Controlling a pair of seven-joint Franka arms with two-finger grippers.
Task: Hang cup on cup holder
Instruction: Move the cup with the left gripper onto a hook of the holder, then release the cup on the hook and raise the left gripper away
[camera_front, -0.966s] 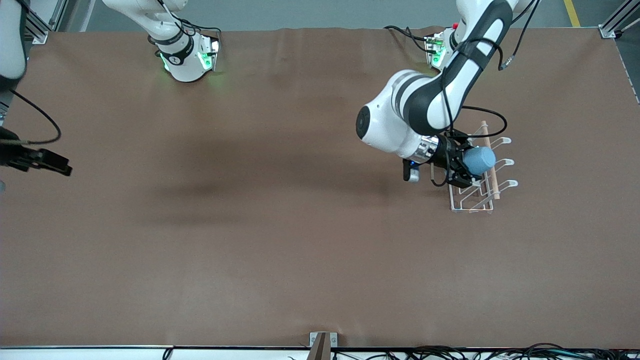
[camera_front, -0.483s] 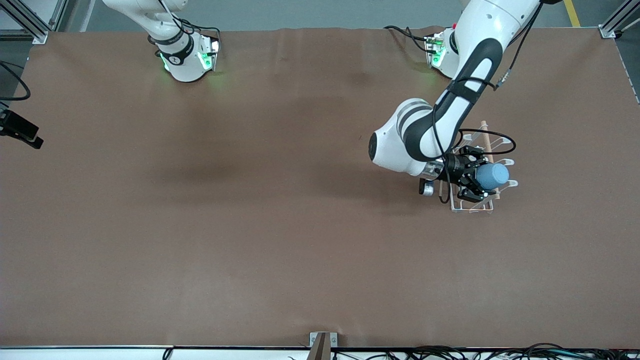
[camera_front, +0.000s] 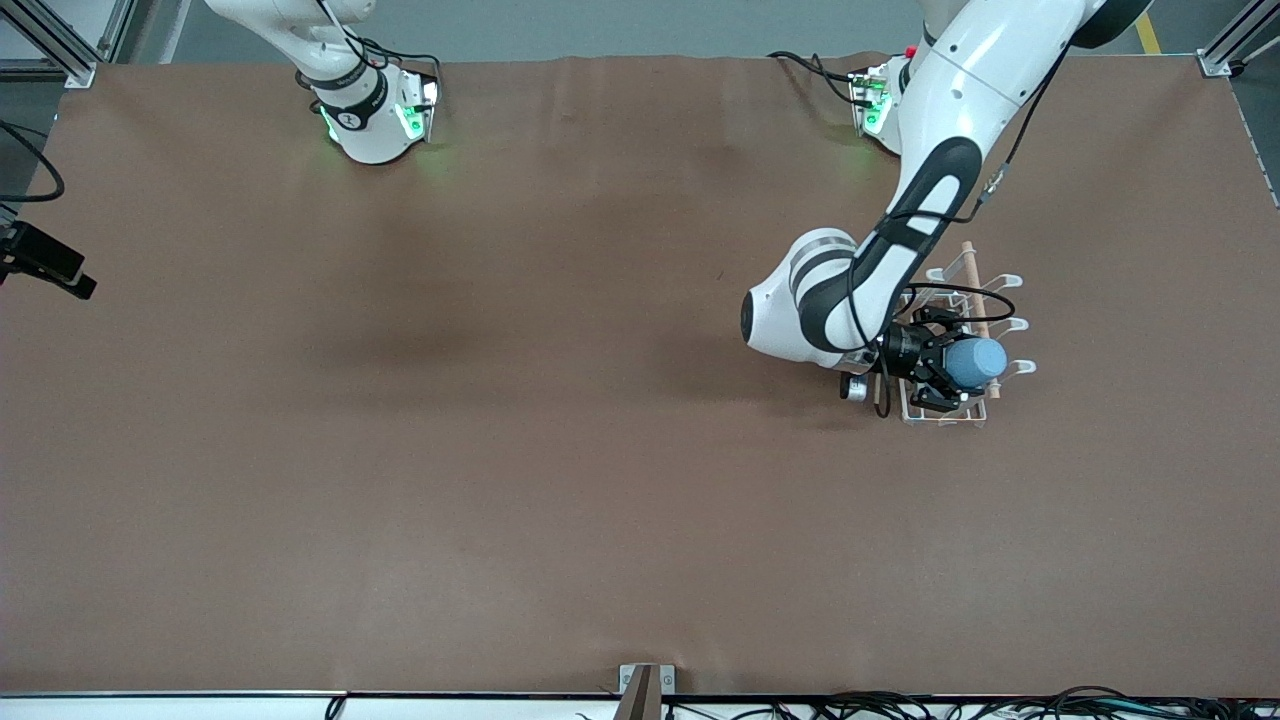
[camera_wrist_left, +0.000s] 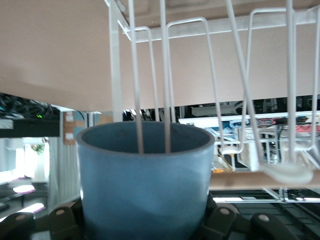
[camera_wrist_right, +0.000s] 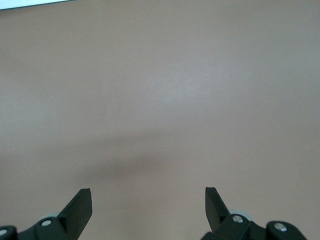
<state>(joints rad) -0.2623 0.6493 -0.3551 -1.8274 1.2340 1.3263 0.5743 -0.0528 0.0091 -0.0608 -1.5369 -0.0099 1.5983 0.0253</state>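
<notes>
Left gripper (camera_front: 950, 375): clamped on the cup (camera_front: 975, 362), holding it over the cup holder (camera_front: 945, 412), a prong inside the cup's mouth.
Right gripper (camera_wrist_right: 148, 200): wide open, empty, waiting well apart from the cup holder.
Risk: letting go before the prong seats deep could let the cup slip off.
Risk: pushing on could tip the cup holder on the table (camera_front: 500, 450).

A brown table (camera_front: 500, 450) with cables (camera_front: 900, 705) along its near edge.

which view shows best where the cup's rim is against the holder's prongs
The left wrist view: the cup, gripped by the left gripper, fills it, with a wire prong of the cup holder crossing its rim. The front view shows the cup small over the holder. The right wrist view shows only table.
</notes>
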